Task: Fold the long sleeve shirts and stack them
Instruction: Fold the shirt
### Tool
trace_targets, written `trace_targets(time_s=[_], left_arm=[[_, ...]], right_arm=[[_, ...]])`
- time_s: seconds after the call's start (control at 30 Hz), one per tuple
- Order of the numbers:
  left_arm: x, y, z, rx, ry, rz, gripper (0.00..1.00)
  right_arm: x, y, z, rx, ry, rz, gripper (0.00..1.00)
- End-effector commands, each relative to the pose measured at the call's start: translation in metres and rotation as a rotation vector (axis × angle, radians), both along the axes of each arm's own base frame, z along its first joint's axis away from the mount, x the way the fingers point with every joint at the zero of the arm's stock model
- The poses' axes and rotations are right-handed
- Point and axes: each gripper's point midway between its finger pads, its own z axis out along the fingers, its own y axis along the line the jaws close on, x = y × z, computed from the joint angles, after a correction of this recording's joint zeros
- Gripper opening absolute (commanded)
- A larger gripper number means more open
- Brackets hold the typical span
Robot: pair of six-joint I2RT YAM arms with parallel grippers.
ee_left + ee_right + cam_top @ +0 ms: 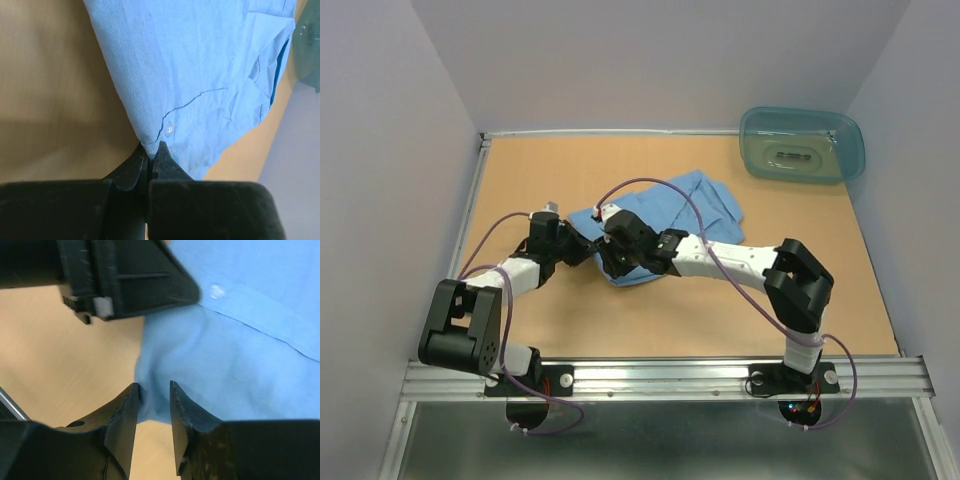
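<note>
One light blue long sleeve shirt point(700, 200) lies crumpled at the table's middle, its near-left corner lifted between both arms. My left gripper point(151, 146) is shut on a pointed corner of the shirt point(200, 60), just below a small white button point(169, 130). From above, the left gripper point(586, 250) meets the right gripper point(609, 264) at that corner. My right gripper point(154, 387) has its jaws apart, with a loose fold of the shirt point(240, 340) lying between the fingertips. The left gripper's black body point(125, 275) sits close above it.
A translucent teal tub point(802, 145) stands at the far right corner and shows at the right edge of the left wrist view as the tub point(307, 50). The brown table point(570, 320) is ringed by a metal rail and grey walls.
</note>
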Motion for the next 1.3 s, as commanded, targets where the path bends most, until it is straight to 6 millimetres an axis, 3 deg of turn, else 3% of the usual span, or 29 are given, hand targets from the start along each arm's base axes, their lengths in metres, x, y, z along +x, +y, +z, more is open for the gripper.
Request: trace_targets(time_s=[0.0,0.07,0.2,0.43,0.73,0.97,1.27], left_arm=[[0.002,0.007,0.027,0.112,-0.060,-0.057,0.00],[0.004,0.013,0.041,0.164,-0.098,-0.067,0.00],[-0.007,0.023,0.049,0.241,-0.064,-0.097,0.00],[-0.014,0.026,0.065,0.289,-0.059,-0.138,0.00],[-0.014,0.027,0.084,0.284,-0.070,-0.131,0.00],[-0.010,0.027,0.105,0.277,-0.095,-0.114,0.00],[-0.004,0.022,0.127,0.275,-0.115,-0.143,0.00]], right_arm=[[0.034,-0.029,0.050,0.136,-0.048,-0.153,0.38],[0.048,-0.056,0.047,0.137,-0.031,-0.218,0.35],[0.049,-0.080,0.025,0.128,0.043,-0.267,0.31],[0.041,-0.092,-0.018,0.120,0.121,-0.349,0.19],[0.031,-0.086,-0.051,0.144,0.198,-0.341,0.14],[0.006,-0.067,-0.068,0.204,0.315,-0.253,0.12],[-0.001,-0.020,-0.061,0.282,0.362,-0.139,0.12]])
